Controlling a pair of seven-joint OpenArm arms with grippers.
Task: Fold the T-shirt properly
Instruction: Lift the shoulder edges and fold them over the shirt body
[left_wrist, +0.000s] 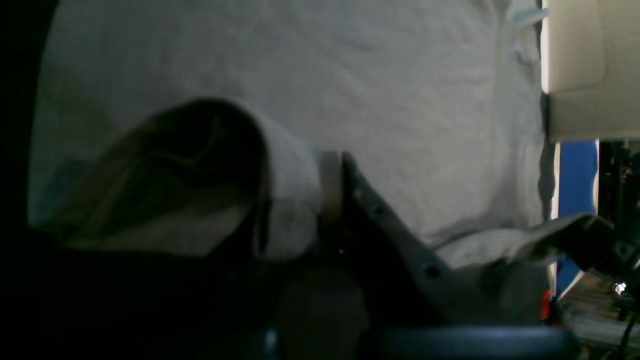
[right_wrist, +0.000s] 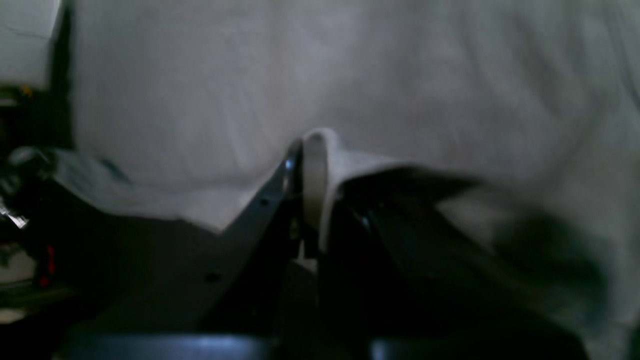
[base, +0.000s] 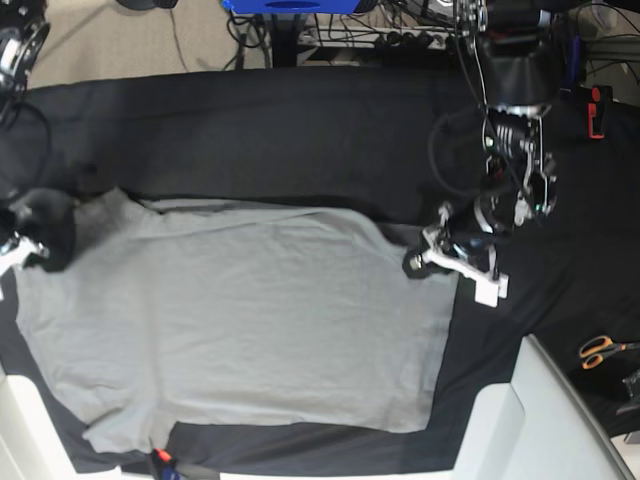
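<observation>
T-shirt (base: 240, 320) fabric, pale grey and softly creased, lies spread flat across most of the black table cloth (base: 300, 130). A wide dark strip of cloth stays bare along the far side, a narrower one along the near edge. The shirt's left end reaches almost to the table's border in the base view, while its right end stops well short of the orange-handled scissors (base: 598, 350).

At that right end the left gripper (base: 425, 252) is clamped on a corner of the shirt. Its wrist camera shows the hem (left_wrist: 290, 200) curled into a rounded fold beside the closed jaws. At the opposite end the right gripper (base: 45, 235) is closed on the other corner. Its wrist view shows a thin ridge of cloth (right_wrist: 315, 165) pinched upright between dark fingers (right_wrist: 260, 205), detail the blurred overhead picture hides.
</observation>
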